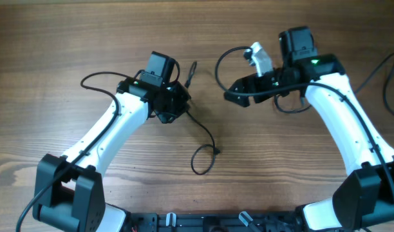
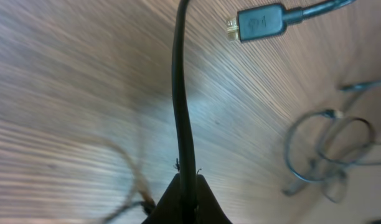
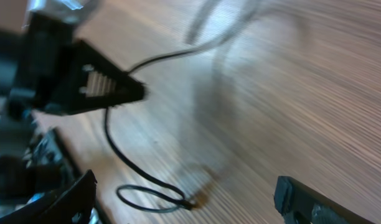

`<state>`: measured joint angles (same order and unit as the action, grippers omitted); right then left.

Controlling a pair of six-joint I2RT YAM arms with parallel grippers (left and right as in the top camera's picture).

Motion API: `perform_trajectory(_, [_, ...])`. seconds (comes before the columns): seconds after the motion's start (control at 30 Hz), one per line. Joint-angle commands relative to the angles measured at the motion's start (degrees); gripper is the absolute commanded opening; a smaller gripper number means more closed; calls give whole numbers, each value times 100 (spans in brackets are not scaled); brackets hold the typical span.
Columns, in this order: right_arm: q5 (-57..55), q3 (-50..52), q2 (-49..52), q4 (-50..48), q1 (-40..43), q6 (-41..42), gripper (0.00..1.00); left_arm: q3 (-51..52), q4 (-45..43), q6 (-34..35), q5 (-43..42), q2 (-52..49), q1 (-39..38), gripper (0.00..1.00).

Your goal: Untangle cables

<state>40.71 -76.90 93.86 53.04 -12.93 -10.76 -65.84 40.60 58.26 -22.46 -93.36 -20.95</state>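
Observation:
My left gripper is shut on a thin black cable. One end of the cable sticks up past the gripper; the other runs down to a small loop on the table. In the left wrist view the jaws pinch this cable, with a black plug lying beyond it. My right gripper is open and empty, facing the left gripper; in its wrist view the cable loop lies between its fingers, lower down. Another black cable arcs near the right gripper.
The wooden table carries everything. Blurred cable loops lie at the right of the left wrist view. Thick black arm wires run along both white arms and at the right edge. Black arm bases stand at the front corners.

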Motion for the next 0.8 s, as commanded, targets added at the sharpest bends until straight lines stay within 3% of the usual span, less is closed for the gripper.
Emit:
perform_trajectory(0.0, [549, 197, 96, -105, -313, -291, 94, -48, -129, 269, -1663, 57, 345, 4])
perform_trajectory(0.27, [542, 450, 107, -640, -949, -103, 94, -48, -168, 570, -2905, 57, 739, 4])
perform_trajectory(0.37, [525, 529, 109, -931, -1167, 168, 88, -48, -166, 570, -3095, 57, 745, 4])
perform_trajectory(0.47, [527, 531, 109, -1137, -1338, 343, 75, -48, -170, 595, -3458, 57, 748, 4])
perform_trajectory(0.53, [529, 531, 109, -1281, -1443, 352, 56, -48, -175, 702, -3630, 57, 745, 4])
perform_trajectory(0.63, [520, 531, 109, -1344, -1493, 345, 4, -48, -304, 715, -3639, 57, 748, 4])
perform_trajectory(0.73, [232, 522, 96, -1517, -1438, 848, 4, -48, -380, 645, -3316, 57, 745, 14])
perform_trajectory(0.77, [146, 496, 79, -1574, -1394, 1003, 4, -48, -374, 614, -3163, 57, 745, 25])
